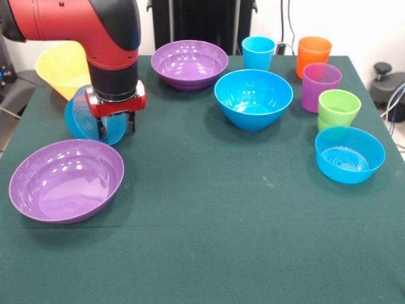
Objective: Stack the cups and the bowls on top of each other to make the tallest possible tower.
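My gripper hangs at the left of the table, wide open at a small blue bowl. That bowl is tilted on edge, behind a wide purple bowl. A large yellow bowl lies tipped behind the arm. A second purple bowl and a large blue bowl stand upright in the middle. At the right are another small blue bowl and the light blue, orange, purple and green cups. No tower shows.
The table has a dark green cloth. Its right edge runs close past the cups and the small blue bowl. The red and black arm comes in from the upper left and hides part of the yellow bowl.
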`<control>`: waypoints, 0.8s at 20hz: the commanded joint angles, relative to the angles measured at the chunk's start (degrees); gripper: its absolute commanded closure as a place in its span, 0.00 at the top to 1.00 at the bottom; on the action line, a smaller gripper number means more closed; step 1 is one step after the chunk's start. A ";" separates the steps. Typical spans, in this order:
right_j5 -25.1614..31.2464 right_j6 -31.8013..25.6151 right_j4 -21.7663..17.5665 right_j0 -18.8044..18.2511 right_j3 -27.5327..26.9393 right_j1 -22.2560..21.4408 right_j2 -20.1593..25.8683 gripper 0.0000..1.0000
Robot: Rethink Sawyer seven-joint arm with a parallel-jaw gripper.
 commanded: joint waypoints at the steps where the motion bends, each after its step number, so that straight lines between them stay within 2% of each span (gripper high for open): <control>1: 2.89 -11.58 -3.80 1.93 -2.85 2.19 -1.47 1.00; 9: 3.07 -11.00 -3.50 2.07 -2.94 2.17 -1.53 1.00; 10: 3.07 -10.98 -3.46 2.06 -2.90 2.12 -1.51 0.00; 16: 3.25 -10.59 -3.09 2.05 -2.70 1.83 -1.39 0.00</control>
